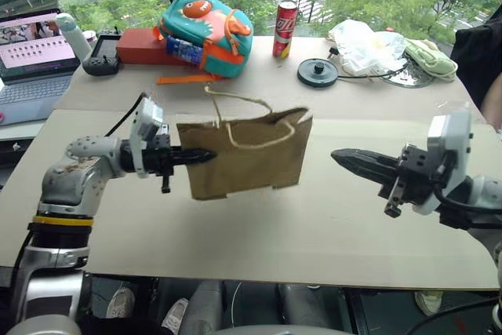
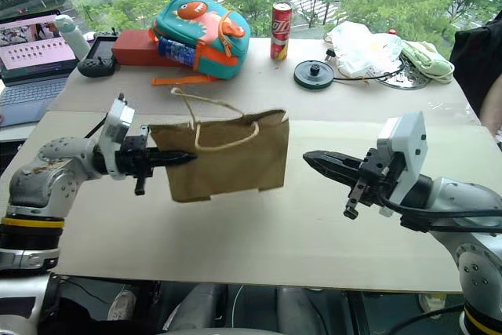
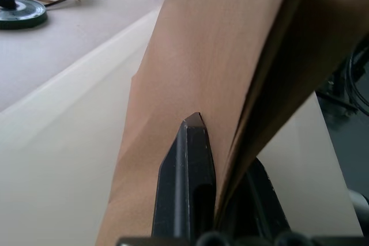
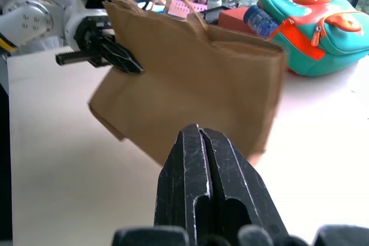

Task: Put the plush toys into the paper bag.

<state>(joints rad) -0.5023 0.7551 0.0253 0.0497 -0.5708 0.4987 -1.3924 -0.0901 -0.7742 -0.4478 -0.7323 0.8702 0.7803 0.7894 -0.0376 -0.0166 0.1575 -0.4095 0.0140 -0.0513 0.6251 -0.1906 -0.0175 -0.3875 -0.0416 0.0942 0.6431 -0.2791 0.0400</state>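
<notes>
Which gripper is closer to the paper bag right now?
Left. The left gripper is clamped on the paper bag's side edge, holding it up; the right gripper is shut, apart from the bag's other side.

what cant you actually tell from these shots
- Inside of the paper bag: head views show its flat side, so any plush toys in it are hidden.
- Far side of the bag's edge in the left pincer: left wrist view, paper covers one finger.
- Laptop screen content: too small, cut by the frame edge.
- Person at the table's right: cut by the frame edge.
</notes>
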